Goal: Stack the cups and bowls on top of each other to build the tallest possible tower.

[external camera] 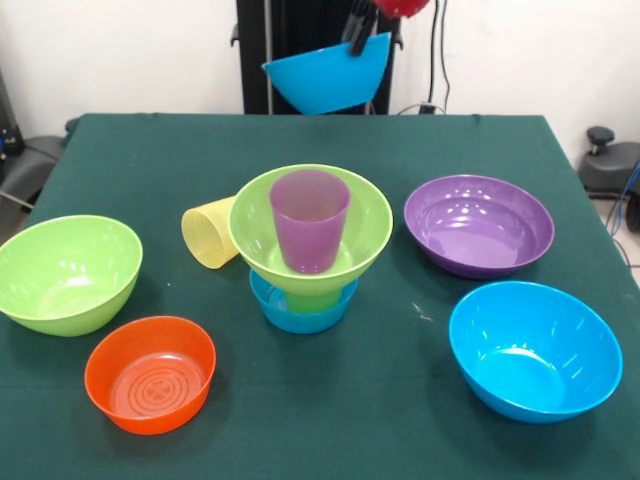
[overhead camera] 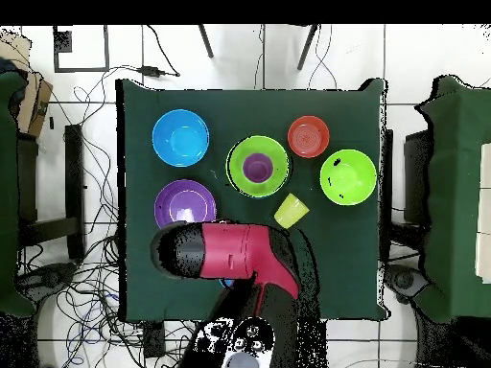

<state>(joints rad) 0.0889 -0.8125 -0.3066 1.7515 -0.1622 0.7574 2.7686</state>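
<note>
My gripper (external camera: 358, 40) hangs high over the far side of the table, shut on the rim of a blue bowl (external camera: 330, 75) that tilts in the air. At the table's middle stands the tower: a small blue bowl (external camera: 300, 312) at the bottom, a green cup (external camera: 312, 298) mostly hidden, a lime green bowl (external camera: 310, 235) (overhead camera: 257, 166) above it, and a purple cup (external camera: 310, 222) upright inside that bowl. A yellow cup (external camera: 210, 232) (overhead camera: 291, 210) lies on its side just left of the tower. In the overhead view the arm (overhead camera: 230, 251) hides the held bowl.
Loose on the green cloth are a lime green bowl (external camera: 68, 272) at the left, an orange bowl (external camera: 150, 372) at the front left, a wide purple bowl (external camera: 478, 225) at the right and a large blue bowl (external camera: 535, 350) at the front right.
</note>
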